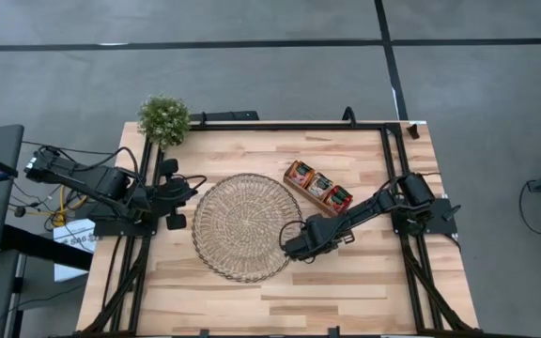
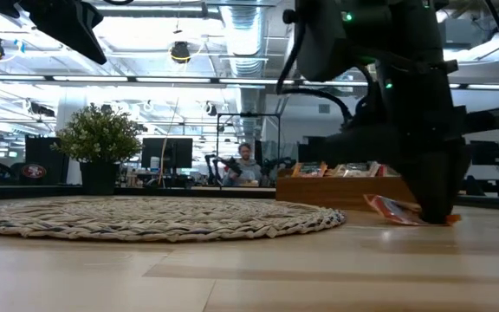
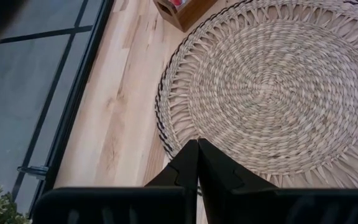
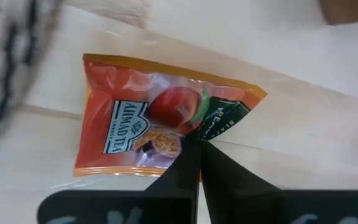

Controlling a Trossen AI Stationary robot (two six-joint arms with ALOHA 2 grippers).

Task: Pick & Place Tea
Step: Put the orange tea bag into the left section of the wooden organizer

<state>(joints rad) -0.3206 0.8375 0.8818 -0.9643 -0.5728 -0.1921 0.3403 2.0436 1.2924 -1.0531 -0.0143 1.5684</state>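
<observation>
One wooden desk is carrying the whole arrangement. One round wicker mat is lying just beside the right tool, on the side toward the left arm. One brown wooden compartment tray is sitting near that tool, toward the far edge of the desk; red-orange and whitish sachets are filling what appear to be three compartments, too tightly packed to count singly. One potted plant is standing at the far corner, well apart from the right tool.

The right tool is pressing down on the desk between mat and tray, its fingers clenched on one corner of a single red-orange tea sachet. In the low view the sachet is lying flat under the tool, touching the desk, just in front of the tray. The left tool is clenched on nothing, its fingertips together, waiting over the mat's near rim on the left side.

Risks, as judged from this pose: the pinch is taking only a thin corner, so the slippery foil could be sliding out as the arm is lifting. The sachet could also be swinging or folding while hanging from one corner, and then landing off the intended spot. The fingertips are bearing on the wood, so any further descent would be scraping the desk.
</observation>
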